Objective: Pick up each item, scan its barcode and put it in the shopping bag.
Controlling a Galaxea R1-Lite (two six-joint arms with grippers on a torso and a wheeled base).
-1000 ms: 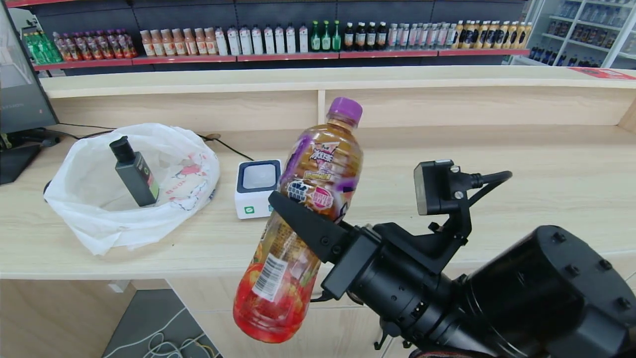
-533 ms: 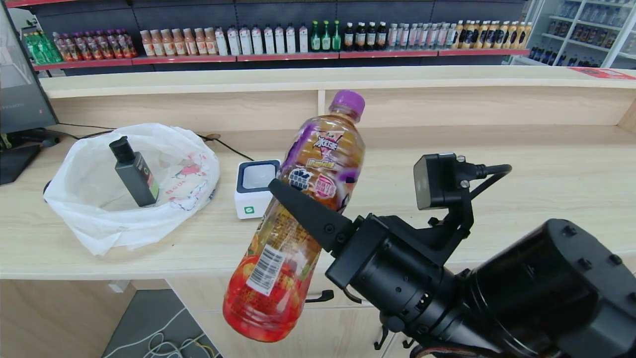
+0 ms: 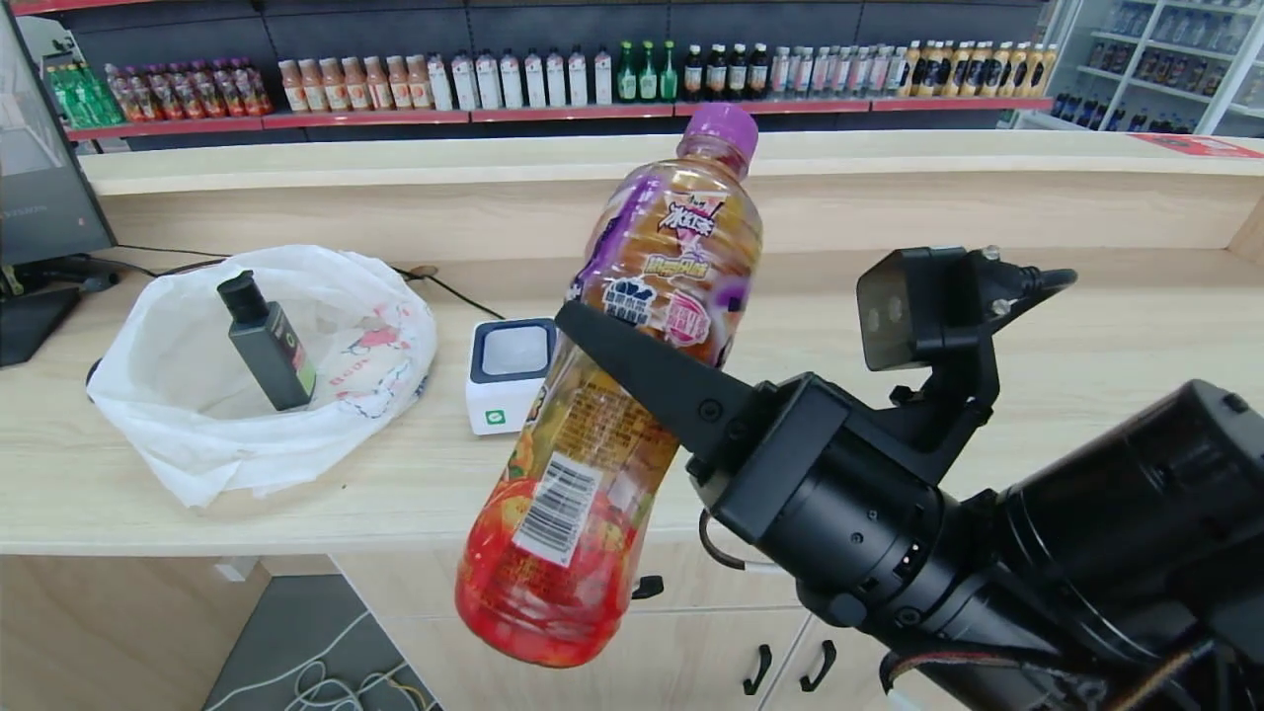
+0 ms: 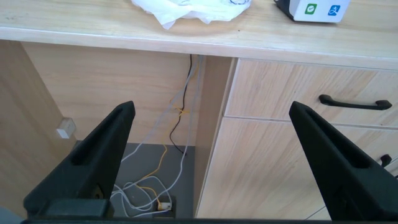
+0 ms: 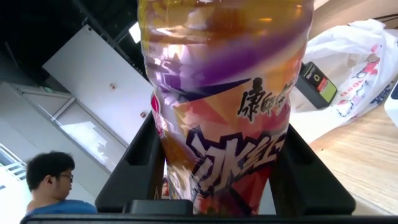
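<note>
the right gripper (image 3: 642,365) is clamping a tilted, purple-capped clear plastic tea bottle (image 3: 681,247) over the pale wooden counter's (image 3: 1106,355) front edge, near the white box scanner (image 3: 509,380). scanning seems to be pending: the barcode (image 3: 553,509) is needing a turn toward the scanner. the left gripper (image 4: 211,155) is hanging with its fingers spread apart.

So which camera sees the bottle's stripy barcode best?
The head view: the barcode faces it, low on the bottle. The right wrist view sees the bottle's colourful label up close; the left wrist view faces the cupboards.

Shopping bag (image 3: 197,459) gapes open, dark bottle (image 3: 272,351) inside.
</note>
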